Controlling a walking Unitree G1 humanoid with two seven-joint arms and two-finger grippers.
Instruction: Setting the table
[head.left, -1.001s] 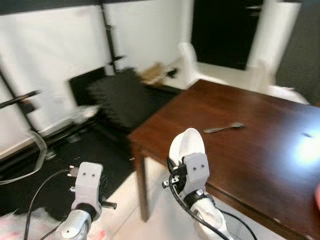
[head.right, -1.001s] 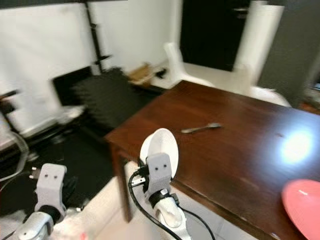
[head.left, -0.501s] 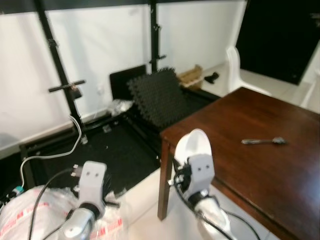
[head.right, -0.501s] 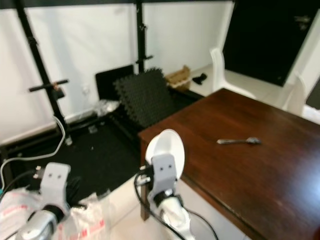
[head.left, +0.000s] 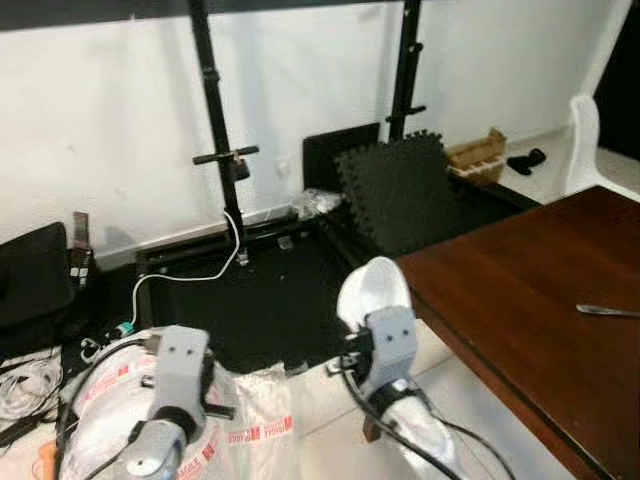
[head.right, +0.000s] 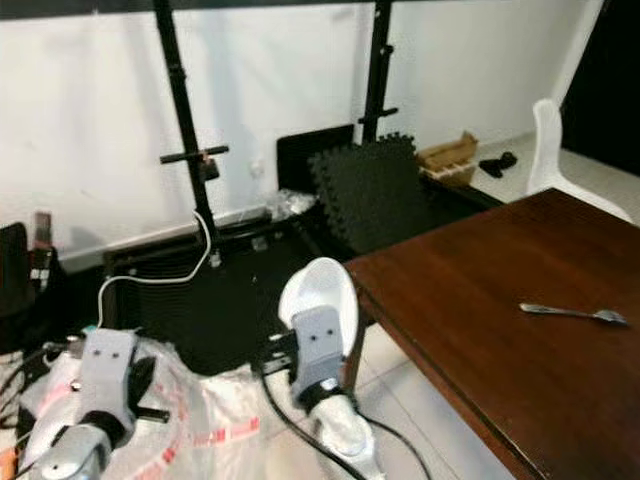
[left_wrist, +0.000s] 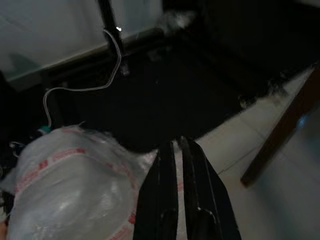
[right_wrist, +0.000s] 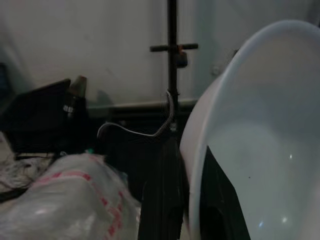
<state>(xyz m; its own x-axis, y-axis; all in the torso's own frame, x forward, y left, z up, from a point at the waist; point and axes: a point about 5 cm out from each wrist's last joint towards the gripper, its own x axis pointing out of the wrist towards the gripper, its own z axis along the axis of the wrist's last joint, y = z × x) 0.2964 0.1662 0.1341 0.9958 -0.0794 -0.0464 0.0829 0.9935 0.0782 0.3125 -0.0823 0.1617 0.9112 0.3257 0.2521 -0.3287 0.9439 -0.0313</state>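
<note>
My right tool (right_wrist: 187, 200) is closed on the rim of a white bowl (head.left: 372, 290). One black finger (right_wrist: 162, 200) lies against the outside of the wall and the other against the inside, as the right wrist view shows. The bowl stands on edge above the wrist housing, its hollow side facing 3 o'clock in the head views. It is held over the floor, just beside the near corner of the bench (head.left: 520, 300) and not yet over it.

My left tool (left_wrist: 179, 150) is closed and empty; its two fingers run almost parallel with a narrow slit between them. It hangs at 7 o'clock in the head views, over a clear plastic bag with red print (head.left: 240, 430).

The bench is dark brown wood and occupies the 3 to 5 o'clock sector. A metal fork (head.right: 572, 313) lies flat on it near the 3 o'clock edge, well apart from the bowl.

At 12 o'clock two black stand poles (head.left: 212, 120) rise against a white wall. A white cable (head.left: 205, 275) trails down from the left pole to a black floor mat. Black foam tiles (head.left: 400, 190) lean at 1 o'clock, with a small wooden crate (head.left: 476, 155) beyond them. Part of a white chair (head.left: 590, 140) stands at 2 o'clock.
</note>
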